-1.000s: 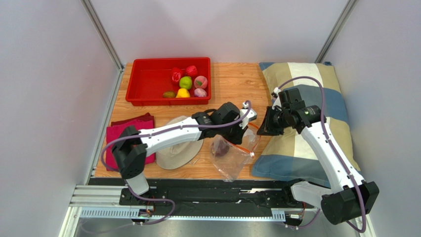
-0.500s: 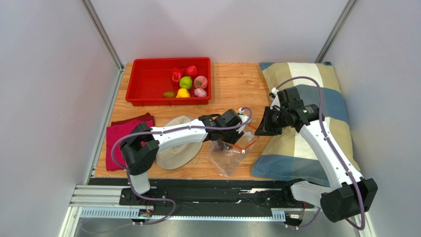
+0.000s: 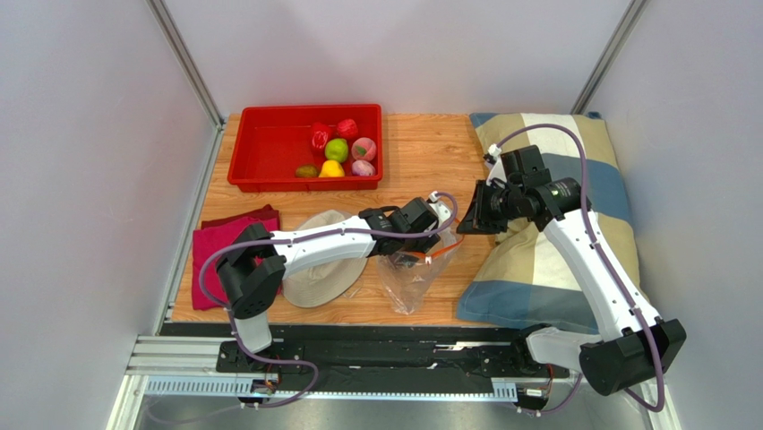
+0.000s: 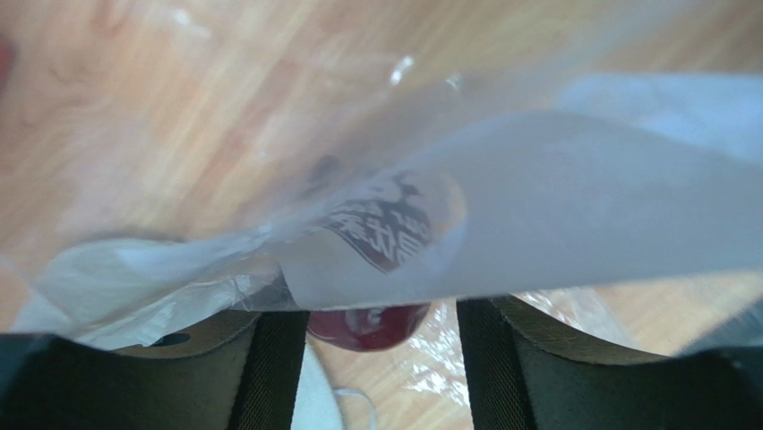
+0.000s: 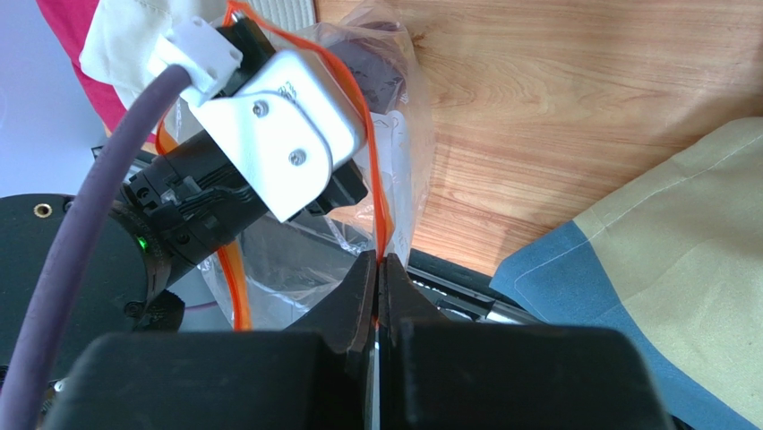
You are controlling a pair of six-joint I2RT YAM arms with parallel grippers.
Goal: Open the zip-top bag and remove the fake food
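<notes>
Clear crinkly plastic: the zip-top bag (image 3: 410, 279) lies on the wooden counter (image 3: 421, 152) between a tan hat (image 3: 318, 269) and a patchwork pillow (image 3: 564, 224), its mouth open and its orange zipper strip (image 5: 381, 193) parted into a loop. Right fingers (image 5: 356, 300): pinched tight on a stretch of that strip, holding the mouth apart. Left fingers (image 4: 269, 372): inside the opening and spread wide, with one dark maroon piece of fake food (image 4: 367, 327) lying between them under a fold of film. It is not clamped, as far as the wrist view shows (one finger may touch it, the other stands clear). Red bin (image 3: 269, 148), far left of the counter: holds a cluster of toy pieces (image 3: 337, 150) at its right end, red, green, pink, yellow and brownish among them. Status, by judgement: opening done, most contents out, the maroon piece the only one seen left in the bag, though crumpled film could hide more. Outstanding: close on it, draw it out through the mouth, carry it to the bin.
</notes>
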